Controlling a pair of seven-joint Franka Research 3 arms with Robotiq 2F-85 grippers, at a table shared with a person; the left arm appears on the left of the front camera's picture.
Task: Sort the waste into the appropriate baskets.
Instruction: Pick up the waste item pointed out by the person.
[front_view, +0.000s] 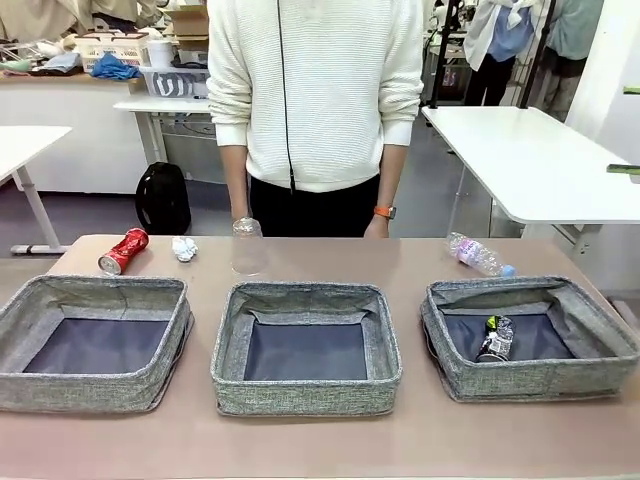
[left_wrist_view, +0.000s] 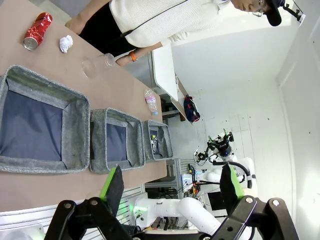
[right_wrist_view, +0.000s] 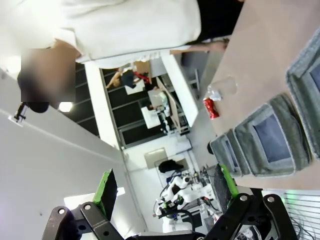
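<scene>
Three grey woven baskets stand in a row near the front edge: left (front_view: 90, 392), middle (front_view: 305, 396), right (front_view: 545, 380). A dark crushed can (front_view: 495, 340) lies in the right basket. Behind the baskets, a crushed red can (front_view: 123, 250), a white paper ball (front_view: 184, 248) and an upturned clear cup (front_view: 248, 246) sit at the far left. A clear bottle with a blue cap (front_view: 478, 255) lies at the far right. My left gripper (left_wrist_view: 172, 186) is open and high above the table, holding nothing. My right gripper (right_wrist_view: 165, 186) is also open and empty, well away from the table.
A person in a white sweater stands at the far edge, one hand (front_view: 240, 218) just behind the cup, the other with an orange watch (front_view: 384, 213) hanging near the table. Bare tabletop (front_view: 330, 262) lies between the cup and the bottle.
</scene>
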